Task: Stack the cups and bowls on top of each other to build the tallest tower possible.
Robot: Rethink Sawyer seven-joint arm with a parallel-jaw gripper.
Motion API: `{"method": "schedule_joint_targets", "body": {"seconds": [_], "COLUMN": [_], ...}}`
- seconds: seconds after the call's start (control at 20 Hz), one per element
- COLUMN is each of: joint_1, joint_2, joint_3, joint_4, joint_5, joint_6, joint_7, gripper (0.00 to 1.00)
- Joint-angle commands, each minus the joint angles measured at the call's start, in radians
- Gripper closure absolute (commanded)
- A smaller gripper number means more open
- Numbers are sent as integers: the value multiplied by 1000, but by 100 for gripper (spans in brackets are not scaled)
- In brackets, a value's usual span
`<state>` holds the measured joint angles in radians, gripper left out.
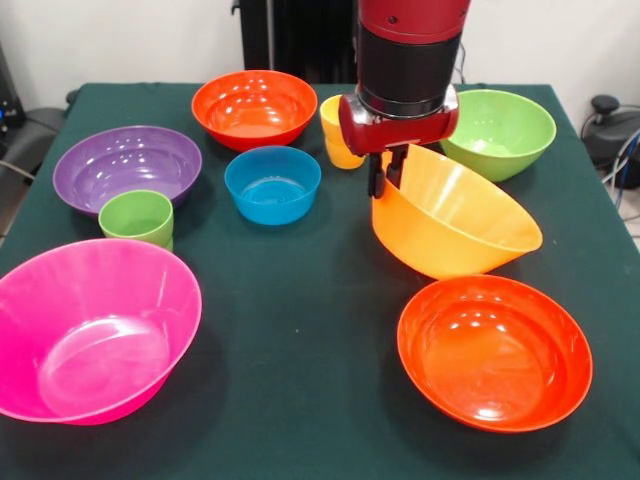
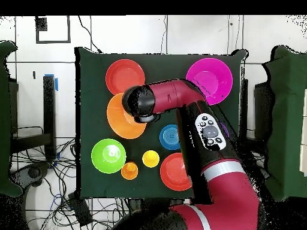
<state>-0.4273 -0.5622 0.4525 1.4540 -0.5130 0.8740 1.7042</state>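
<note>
Front view, hand: the hand (image 1: 388,172) is clenched on the left rim of the light orange bowl (image 1: 455,215).
Front view, light orange bowl: tilted, its mouth turned sideways, low side at the bench (image 1: 300,330).
Front view, around the light orange bowl: red-orange bowl (image 1: 494,352) just in front; lime green bowl (image 1: 497,132) just behind; blue bowl (image 1: 272,184) and yellow cup (image 1: 335,130) beside it.
Overhead view, light orange bowl (image 2: 122,117): partly under the arm (image 2: 180,99), touching a red-orange bowl (image 2: 125,76).
Overhead view, cups: orange cup (image 2: 129,171) and yellow one (image 2: 150,159) well apart from the light orange bowl.
</note>
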Motion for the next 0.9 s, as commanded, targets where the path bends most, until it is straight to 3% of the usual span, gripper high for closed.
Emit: {"method": "schedule_joint_targets", "body": {"seconds": [0.05, 0.9], "joint_1": [-41, -99], "joint_2": [44, 31], "joint_3": [59, 53], "joint_4": [-7, 13], "joint_5": [-91, -124], "joint_6": [40, 52], "joint_7": [-308, -283], "gripper": [100, 100]}}
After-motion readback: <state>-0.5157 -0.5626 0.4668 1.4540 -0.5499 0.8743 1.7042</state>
